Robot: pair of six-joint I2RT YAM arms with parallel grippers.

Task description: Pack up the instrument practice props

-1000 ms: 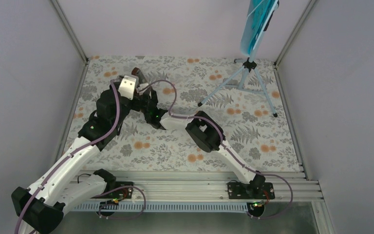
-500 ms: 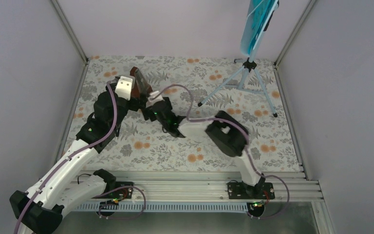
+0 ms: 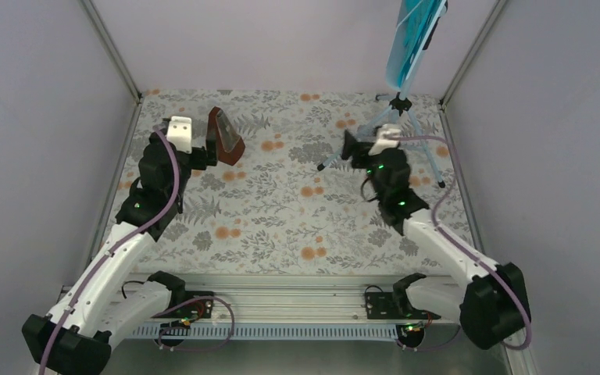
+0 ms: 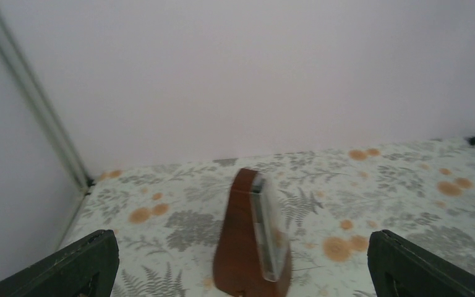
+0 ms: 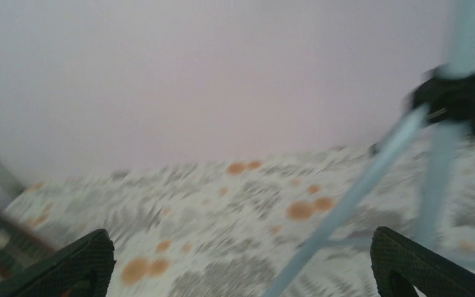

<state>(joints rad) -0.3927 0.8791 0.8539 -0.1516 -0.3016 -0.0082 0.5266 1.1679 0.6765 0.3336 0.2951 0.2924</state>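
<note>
Swinging away from the metronome, the right gripper point(image 3: 349, 147) has crossed the floral-print tablecloth point(image 3: 281, 226) to the pale blue music stand with thin silver tripod legs point(image 3: 398, 102). The left gripper point(image 3: 205, 152) has backed off a little. In the top view the small reddish-brown pyramid metronome point(image 3: 224, 137) stands upright by itself, just beyond the left gripper. The teal sheet of printed music point(image 3: 408, 39) rests on the stand's desk at far right.

The left wrist view shows both dark fingers point(image 4: 68, 266) spread wide and holding nothing. The metronome sits centred ahead of them, with a clear panel on its face. It looks rigid and smooth, and its tapered sides could slip, so a low grip near the base seems safest.

The right wrist view is blurred, but the fingers point(image 5: 68, 263) stand fully apart and hold nothing. A slanted leg and the black hub lie ahead. The stand is probably light and top-heavy (the sheet likely floppy), so the hub or pole is the place to take hold.
</note>
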